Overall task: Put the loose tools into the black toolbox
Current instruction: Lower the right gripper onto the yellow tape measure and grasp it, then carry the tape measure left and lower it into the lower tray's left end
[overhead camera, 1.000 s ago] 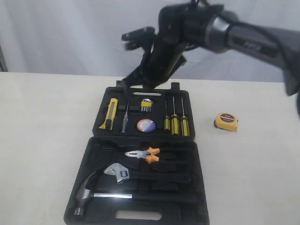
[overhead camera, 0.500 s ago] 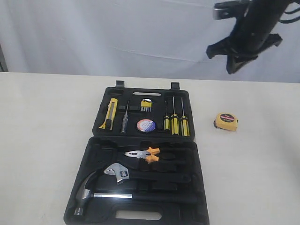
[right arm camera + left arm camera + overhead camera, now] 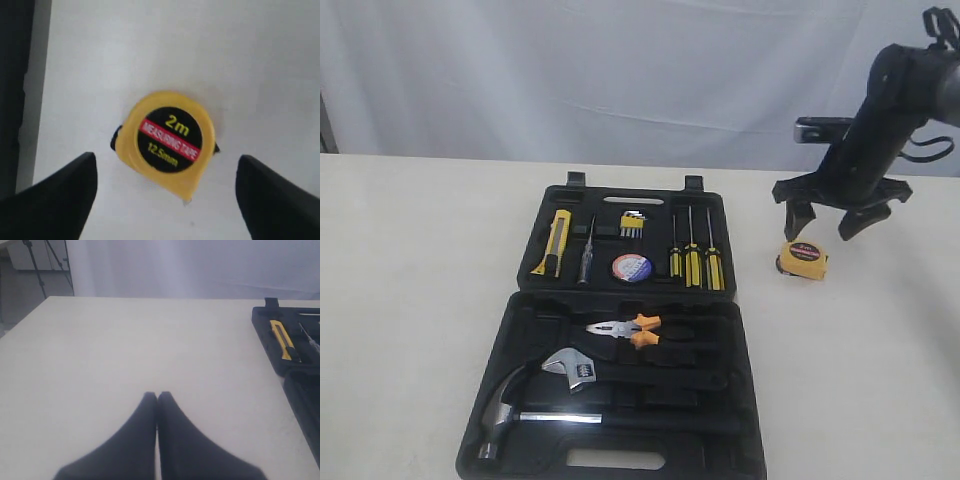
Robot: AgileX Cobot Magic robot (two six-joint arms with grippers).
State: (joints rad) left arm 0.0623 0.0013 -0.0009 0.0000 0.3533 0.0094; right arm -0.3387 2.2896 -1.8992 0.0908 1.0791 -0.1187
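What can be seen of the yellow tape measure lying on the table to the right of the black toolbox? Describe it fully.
The rounded, plastic-looking yellow tape measure lies flat on the pale table, apart from the open black toolbox. Its round black face label reads "2m" above a red band, with smaller yellow print below. Small dark parts show at two opposite sides. The open right gripper hovers over it, one finger on either side, not touching it.

Right arm: glossy black, built of thick rounded links.
Cables: thin black loops beside the arm's upper link.
Wrist block: small, grey and boxy.
Right gripper: black crossbar carrying two short pointed fingers.
Left gripper: two plain matte black wedges, broad at the base, tapering to narrow rounded tips.
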